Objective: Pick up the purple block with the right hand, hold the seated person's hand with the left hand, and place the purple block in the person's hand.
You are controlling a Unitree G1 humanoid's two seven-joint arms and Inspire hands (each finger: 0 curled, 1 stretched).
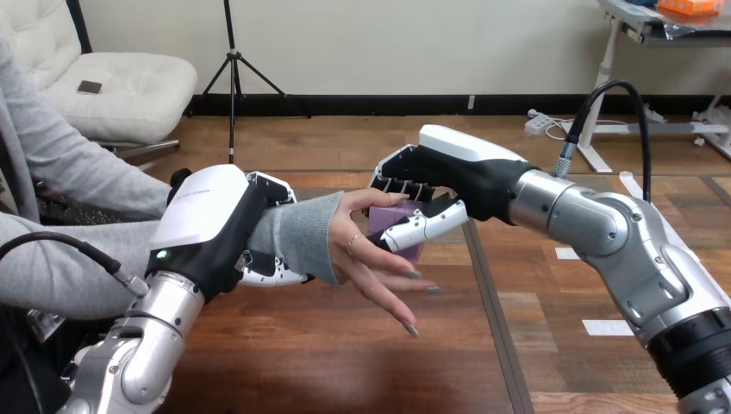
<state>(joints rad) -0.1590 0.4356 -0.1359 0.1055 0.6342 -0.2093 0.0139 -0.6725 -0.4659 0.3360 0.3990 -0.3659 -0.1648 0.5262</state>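
A: How does the person's hand lie, and where is the block?
B: The person's hand [366, 259] lies palm down near the middle of the view, with straight, spread fingers pointing toward 5 o'clock. The purple block [390, 215] is under this hand, on its 1 o'clock side. I cannot tell if the block touches the palm.
A: Who has the block?
B: The right hand [461, 177] has it. It comes in from 3 o'clock, and its thumb and fingers are closed on the block from two sides.
A: And the left hand [211, 228]?
B: Its arm comes from 7 o'clock. Its fingers are curled round the person's wrist [302, 237], over the grey sleeve, some above it and some below.
A: Where is there room to move?
B: The table [302, 362] is bare wood from 5 to 7 o'clock, below the person's fingertips. Its far edge runs just behind both robot hands, toward 12 o'clock. The two robot hands are apart, with the person's hand between them.
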